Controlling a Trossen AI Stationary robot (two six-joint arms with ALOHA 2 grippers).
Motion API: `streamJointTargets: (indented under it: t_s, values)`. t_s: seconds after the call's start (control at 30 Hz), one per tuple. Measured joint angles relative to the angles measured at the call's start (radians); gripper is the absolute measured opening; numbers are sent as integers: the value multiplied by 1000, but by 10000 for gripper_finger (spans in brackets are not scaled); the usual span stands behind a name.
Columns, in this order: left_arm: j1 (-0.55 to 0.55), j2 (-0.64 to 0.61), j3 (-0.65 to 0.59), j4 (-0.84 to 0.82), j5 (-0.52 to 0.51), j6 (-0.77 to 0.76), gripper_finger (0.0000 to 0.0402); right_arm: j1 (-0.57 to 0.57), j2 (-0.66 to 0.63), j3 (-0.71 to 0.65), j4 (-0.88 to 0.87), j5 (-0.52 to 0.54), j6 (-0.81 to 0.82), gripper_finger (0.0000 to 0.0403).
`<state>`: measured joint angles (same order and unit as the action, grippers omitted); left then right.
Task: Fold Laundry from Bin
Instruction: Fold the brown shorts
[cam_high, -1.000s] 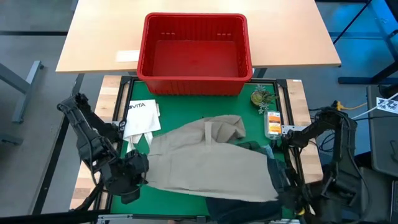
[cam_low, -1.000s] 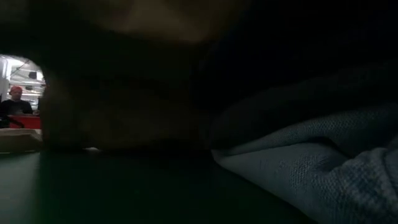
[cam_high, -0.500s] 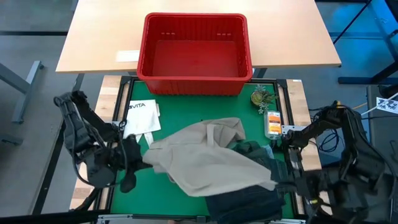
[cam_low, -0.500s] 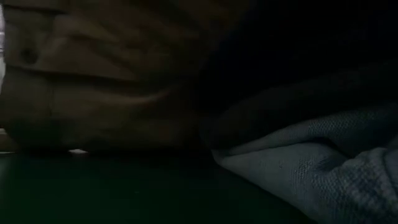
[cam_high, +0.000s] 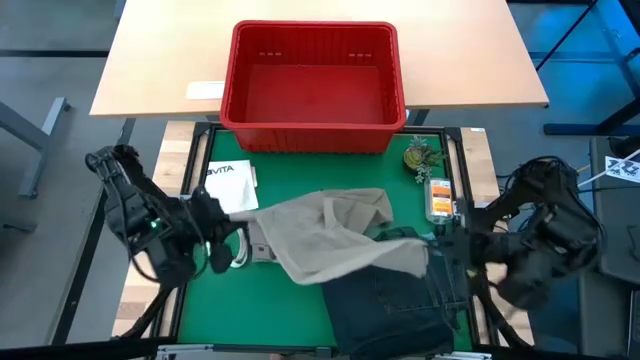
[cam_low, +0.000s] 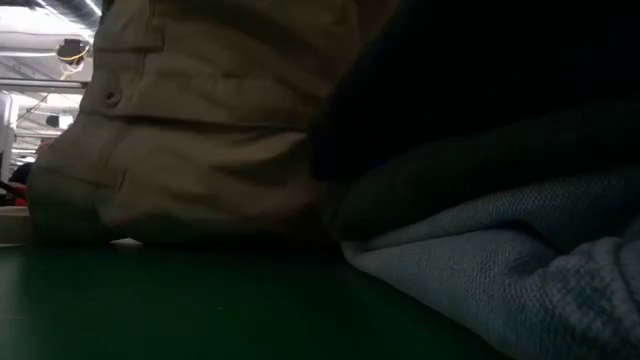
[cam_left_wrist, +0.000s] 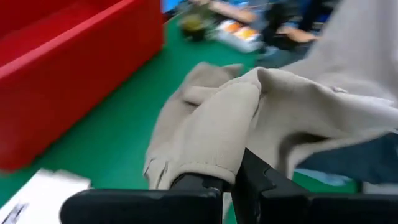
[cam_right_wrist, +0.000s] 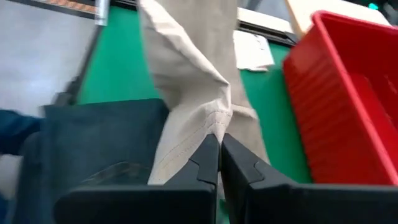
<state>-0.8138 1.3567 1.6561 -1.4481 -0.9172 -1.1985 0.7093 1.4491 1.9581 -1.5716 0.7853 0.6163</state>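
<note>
Both claws, left (cam_high: 243, 247) and right (cam_high: 432, 252), clenched on the khaki garment (cam_high: 335, 240), have lifted it mid-desk (cam_high: 290, 310), uncovering dark jeans (cam_high: 385, 305) for folding.

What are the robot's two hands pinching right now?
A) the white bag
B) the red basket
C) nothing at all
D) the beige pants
D: the left hand and the right hand are each shut on an edge of the beige pants, which stretch between them above the green mat.
</note>
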Motion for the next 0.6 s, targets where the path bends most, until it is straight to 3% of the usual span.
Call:
streamJointTargets:
  t_s: [0.2,0.4,0.6]
  values:
    - [82,0,-77,-117,89,-210,4,-142,-63,-78,0,-16,4,7]
    - [111,6,-153,-43,217,-209,5,-253,-112,-154,-1,-133,22,7]
    - [78,4,-155,169,296,-88,5,-231,-112,-156,11,-276,25,7]
